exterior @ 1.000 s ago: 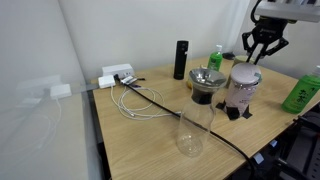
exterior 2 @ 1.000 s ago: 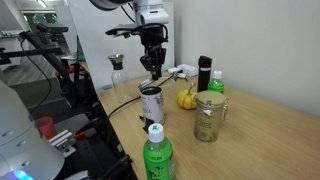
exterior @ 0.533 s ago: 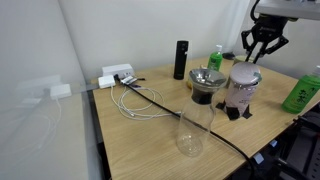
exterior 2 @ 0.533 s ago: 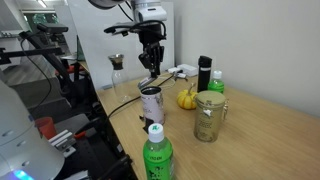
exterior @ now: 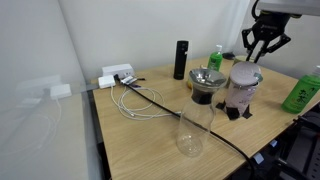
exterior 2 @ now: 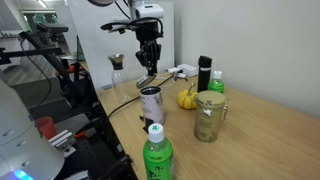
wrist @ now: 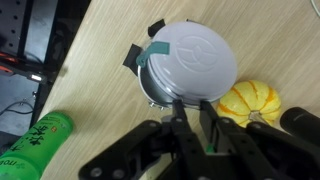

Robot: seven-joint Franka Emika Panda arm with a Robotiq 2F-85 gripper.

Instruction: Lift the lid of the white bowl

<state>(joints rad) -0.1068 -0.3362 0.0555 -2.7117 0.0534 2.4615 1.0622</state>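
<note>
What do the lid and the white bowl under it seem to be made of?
The lid: probably matte white plastic, with an even, dull surface and a moulded emblem. The white bowl: likely printed metal, as its rim looks shiny and silver; plastic is possible.

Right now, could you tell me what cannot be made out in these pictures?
White bowl contents: wrist view, lid covers them.
Claw opening: hidden in the second exterior view, seen side-on.
Green bottle: exterior view, bottom edge cuts it off.
</note>
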